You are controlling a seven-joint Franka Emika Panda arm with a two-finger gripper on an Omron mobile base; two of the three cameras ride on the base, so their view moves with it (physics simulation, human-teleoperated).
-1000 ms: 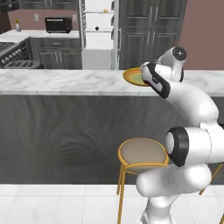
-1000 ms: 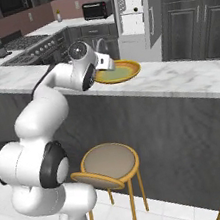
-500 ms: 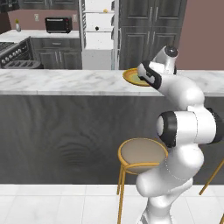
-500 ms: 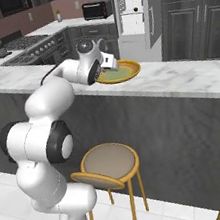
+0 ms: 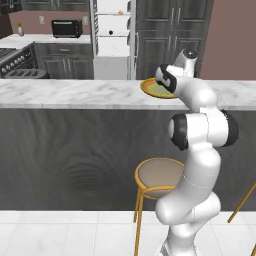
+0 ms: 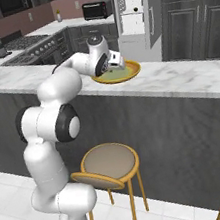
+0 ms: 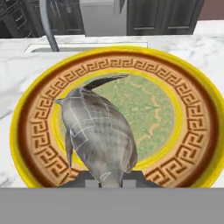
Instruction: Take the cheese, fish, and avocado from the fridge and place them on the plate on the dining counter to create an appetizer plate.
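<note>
Since a second ago the arm has swung its upper links in closer to the dining counter (image 5: 75, 92) and carried the hand further over the plate (image 6: 131, 71) — the base itself has not shifted, as the stools and counter sit where they did. Now the gripper (image 6: 116, 63) hangs just above the near side of the plate, tilted down toward it, and its fingers are clenched narrowly on the fish (image 7: 98, 133). Seen from the hand, the grey-brown fish rises from between the finger tips at the bottom edge, its body lying over the greenish centre of the plate and its thin dark tail pointing up and to the right; whether the fish touches the dish cannot be told. The yellow rim and patterned orange band of the plate ring the fish on all sides. Behind the counter the fridge (image 5: 114, 40) stands open — a small yellow-orange item, likely the cheese (image 5: 120, 12), sits on an upper white shelf.
</note>
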